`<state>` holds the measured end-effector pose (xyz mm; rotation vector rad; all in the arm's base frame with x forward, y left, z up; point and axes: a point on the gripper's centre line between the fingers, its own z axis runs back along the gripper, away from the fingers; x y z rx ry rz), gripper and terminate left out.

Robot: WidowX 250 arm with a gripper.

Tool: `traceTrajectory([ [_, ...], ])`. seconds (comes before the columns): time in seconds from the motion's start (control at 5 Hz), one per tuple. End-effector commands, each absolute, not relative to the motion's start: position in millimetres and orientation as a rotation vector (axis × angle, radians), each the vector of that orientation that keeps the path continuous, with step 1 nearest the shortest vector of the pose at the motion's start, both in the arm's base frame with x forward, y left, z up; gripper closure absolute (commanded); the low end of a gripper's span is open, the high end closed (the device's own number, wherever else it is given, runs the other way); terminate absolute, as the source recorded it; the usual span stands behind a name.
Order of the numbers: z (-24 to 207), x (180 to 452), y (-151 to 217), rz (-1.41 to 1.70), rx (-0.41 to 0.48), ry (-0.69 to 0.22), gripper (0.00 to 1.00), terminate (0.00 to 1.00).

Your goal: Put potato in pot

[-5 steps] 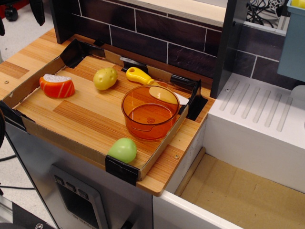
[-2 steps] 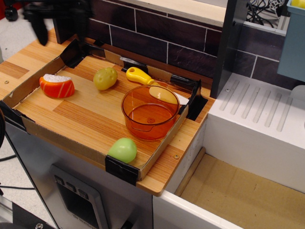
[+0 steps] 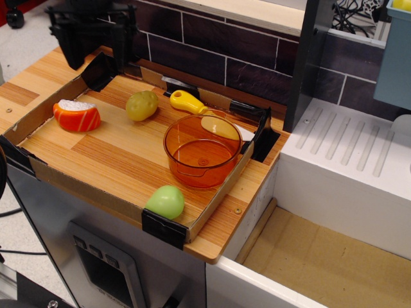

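Note:
The potato [image 3: 141, 106], yellowish with brown specks, lies on the wooden tray floor near the back, left of the pot. The pot [image 3: 201, 156] is a transparent orange saucepan with a separate yellow-handled utensil behind it; nothing lies in it. My gripper [image 3: 99, 56] is black and hangs at the top left, above the tray's back-left corner, up and to the left of the potato. Its two fingers [image 3: 72, 54] stand wide apart and hold nothing.
An orange half-fruit with a white top [image 3: 77, 116] lies at the tray's left. A pale green fruit [image 3: 166, 201] lies at the front corner. The cardboard-rimmed tray [image 3: 77, 187] has black taped corners. A brick wall stands behind, and a white drainer [image 3: 350, 151] is at the right.
The gripper has come into view from the top left and moved right and down toward the tray's back-left corner. The potato, the pot and the fruits have not moved.

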<state>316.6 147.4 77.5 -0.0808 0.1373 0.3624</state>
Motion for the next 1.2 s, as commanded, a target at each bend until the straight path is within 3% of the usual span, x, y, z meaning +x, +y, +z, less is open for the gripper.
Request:
traceTrajectory([
  [0.0, 76.4, 345.9, 140.6, 0.341, -0.068, 0.026, 0.0, 0.0],
  [0.4, 61.9, 341.2, 125.4, 0.288, -0.07, 0.003, 0.0, 0.0],
  [1.0, 29.8, 344.9, 124.3, 0.303, 0.005, -0.007, 0.0, 0.0],
])
